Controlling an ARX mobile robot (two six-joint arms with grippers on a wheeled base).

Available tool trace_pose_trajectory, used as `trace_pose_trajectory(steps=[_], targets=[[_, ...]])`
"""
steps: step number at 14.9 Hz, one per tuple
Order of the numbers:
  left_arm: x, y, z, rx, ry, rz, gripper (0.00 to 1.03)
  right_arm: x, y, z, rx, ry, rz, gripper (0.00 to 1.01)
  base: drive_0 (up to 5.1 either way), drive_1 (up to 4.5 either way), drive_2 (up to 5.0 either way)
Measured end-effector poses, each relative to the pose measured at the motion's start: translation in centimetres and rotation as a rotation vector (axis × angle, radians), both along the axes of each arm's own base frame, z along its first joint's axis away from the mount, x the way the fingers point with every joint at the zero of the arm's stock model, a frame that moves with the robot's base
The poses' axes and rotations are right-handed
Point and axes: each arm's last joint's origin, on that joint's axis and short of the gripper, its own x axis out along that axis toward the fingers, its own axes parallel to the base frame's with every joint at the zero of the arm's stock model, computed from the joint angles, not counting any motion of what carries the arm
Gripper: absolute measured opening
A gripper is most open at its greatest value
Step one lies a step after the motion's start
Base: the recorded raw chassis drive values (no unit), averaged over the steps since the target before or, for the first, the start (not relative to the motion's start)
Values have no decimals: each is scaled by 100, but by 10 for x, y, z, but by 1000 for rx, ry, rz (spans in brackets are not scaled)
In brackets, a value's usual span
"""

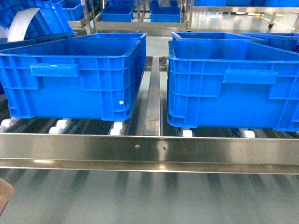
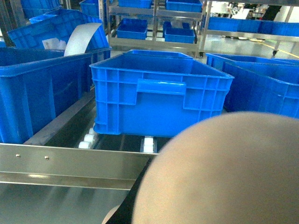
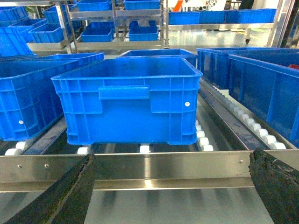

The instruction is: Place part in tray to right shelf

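Observation:
The beige tray [image 2: 224, 172] fills the lower right of the left wrist view, blurred and very close to the camera. It hides my left gripper's jaws, and only a dark strip shows along its left edge. A small beige-brown corner [image 1: 4, 196] shows at the bottom left of the head view. The right shelf [image 1: 149, 149] is the stainless rack ahead, with a long front rail [image 3: 149, 168], a central divider rail [image 1: 153, 102] and white rollers [image 1: 116, 129]. My right gripper [image 3: 173, 191] hangs just before that rail, its dark fingers [image 3: 70, 196] wide apart with nothing between them. The part is out of view.
Two large blue crates [image 1: 77, 77] [image 1: 233, 84] stand on the rollers either side of the divider, just behind the front rail. More blue crates sit to both sides [image 3: 261, 88] and on racks at the back [image 1: 163, 14]. A white curved sheet [image 2: 81, 39] leans in a crate at the left.

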Motion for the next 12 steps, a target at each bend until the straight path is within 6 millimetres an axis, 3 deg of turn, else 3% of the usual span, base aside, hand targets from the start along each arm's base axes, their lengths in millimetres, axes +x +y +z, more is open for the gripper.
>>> trace_pose_trajectory(steps=[12], targets=[[0,0,0,0,0,0,12,0,0,0,0,0,0,98,0,0,0]])
